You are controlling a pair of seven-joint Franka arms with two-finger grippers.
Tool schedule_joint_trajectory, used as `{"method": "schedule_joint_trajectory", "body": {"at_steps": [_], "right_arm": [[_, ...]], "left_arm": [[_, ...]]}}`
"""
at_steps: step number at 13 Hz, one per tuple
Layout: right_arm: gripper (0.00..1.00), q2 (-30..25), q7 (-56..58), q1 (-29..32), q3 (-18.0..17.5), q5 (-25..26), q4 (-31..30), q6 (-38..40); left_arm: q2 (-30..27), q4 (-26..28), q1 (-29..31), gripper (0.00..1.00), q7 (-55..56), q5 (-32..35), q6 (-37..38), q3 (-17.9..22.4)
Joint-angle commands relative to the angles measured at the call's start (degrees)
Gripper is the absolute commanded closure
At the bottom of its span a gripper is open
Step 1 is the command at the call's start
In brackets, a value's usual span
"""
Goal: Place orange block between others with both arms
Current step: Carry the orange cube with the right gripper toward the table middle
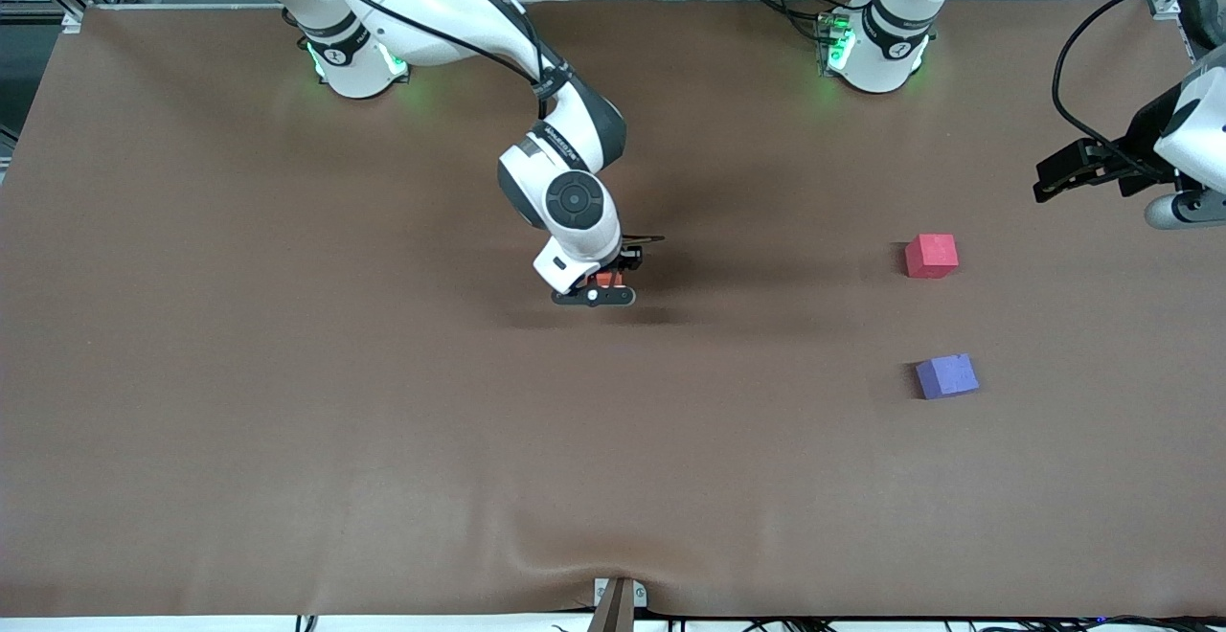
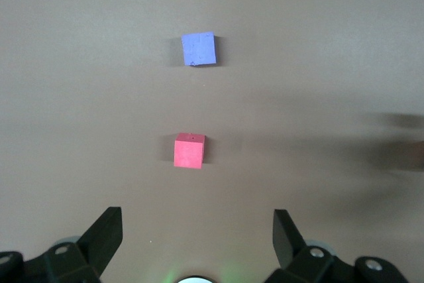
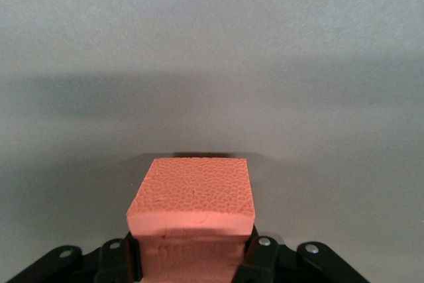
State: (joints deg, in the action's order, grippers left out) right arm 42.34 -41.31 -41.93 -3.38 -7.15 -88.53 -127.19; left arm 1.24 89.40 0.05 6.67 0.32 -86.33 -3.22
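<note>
— What are you seeing, biggest thing first?

— The brown table (image 1: 287, 402) is carrying everything. My right arm (image 1: 450, 10) is reaching out from the base edge toward the middle of the surface. My left arm (image 1: 1188, 134) is waiting up over its own end.

— And your claws?

— My right gripper (image 1: 601, 285) is pinching the orange block (image 3: 193, 211) from two opposite sides, over the middle of the table, well apart from the others. My left gripper (image 2: 197, 236) is hanging with its fingers (image 2: 106, 233) spread wide, holding nothing.

— Which way is the block pointing?

— It is a cube, so I am seeing no long axis; its faces are sitting square to my pads.

— The others?

— The red-pink cube (image 1: 931, 256) is lying toward the left arm's end, and the purple-blue cube (image 1: 947, 375) is sitting nearer the front edge, with a gap between them.
</note>
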Motion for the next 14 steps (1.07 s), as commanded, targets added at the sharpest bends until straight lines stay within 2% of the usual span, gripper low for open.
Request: {"method": "schedule_joint_trajectory", "body": {"at_steps": [1,2,3,4,11,14], "right_arm": [[1.0,2.31,-1.5,-0.35,0.57,0.73,2.75,0.28],[0.77,2.75,-1.58,-0.26,0.57,0.73,3.1,0.28],[0.16,2.75,-1.58,-0.26,0.57,0.73,3.1,0.28],[0.0,2.66,-1.5,-0.26,0.57,0.82,3.1,0.28],[0.0,-1.81,-0.97,2.46,0.65,0.55,4.07,2.73],[0.0,-3.48,0.43,5.0,0.74,1.17,4.16,3.26]], "left_arm": [[1.83,-2.12,-0.14,0.0,-0.44,0.12,0.54,-0.3],[2.09,-2.03,-0.14,0.0,-0.52,0.12,0.54,-0.3],[2.1,-1.95,-0.23,0.0,-0.09,0.03,0.63,-0.3],[2.18,-1.6,0.21,0.0,-0.52,-0.23,0.81,-0.3],[2.53,-2.82,-0.31,0.0,-0.6,-0.59,1.69,-0.38],[4.02,-3.96,-2.86,0.0,-0.26,-0.15,1.6,-0.38]]}}
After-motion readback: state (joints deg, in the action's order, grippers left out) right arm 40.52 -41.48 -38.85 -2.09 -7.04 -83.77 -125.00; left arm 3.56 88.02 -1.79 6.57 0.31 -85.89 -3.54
